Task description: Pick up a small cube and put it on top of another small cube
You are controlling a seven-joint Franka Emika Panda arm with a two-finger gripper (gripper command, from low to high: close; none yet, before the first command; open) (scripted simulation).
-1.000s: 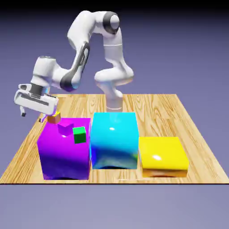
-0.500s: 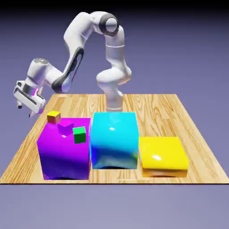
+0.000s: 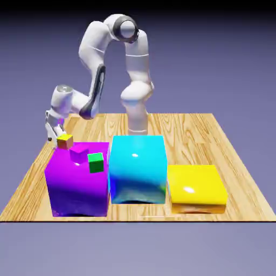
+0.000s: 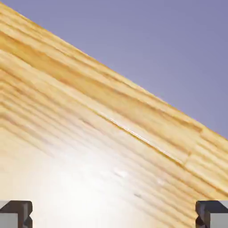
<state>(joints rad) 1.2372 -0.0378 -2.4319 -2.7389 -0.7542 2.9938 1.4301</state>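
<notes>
Setting: plain blue-violet backdrop; pale wooden plank surface.

Item 1. White jointed robot arm, bent down to the end effector, which hangs low over the surface at the exterior view's left. In the hand view its two grey fingertips stand wide apart at the bottom corners with only bare wood grain between them; nothing is gripped.

Item 2. Large glossy magenta-purple block, just below and to the exterior view's right of the end effector.

Item 3. Large glossy cyan block, further right of the end effector, beside the purple block.

Item 4. Low flat yellow block, farthest from the end effector, well apart.

Item 5. Tiny green cube, on the purple block's top, near the cyan block.

Item 6. Tiny magenta cube, on the same top, between the green cube and the end effector.

Item 7. Tiny orange-yellow cube, just beside the end effector at the purple block's far corner; contact cannot be told.

Item 8. Small teal cube: cannot be made out in either view.
</notes>
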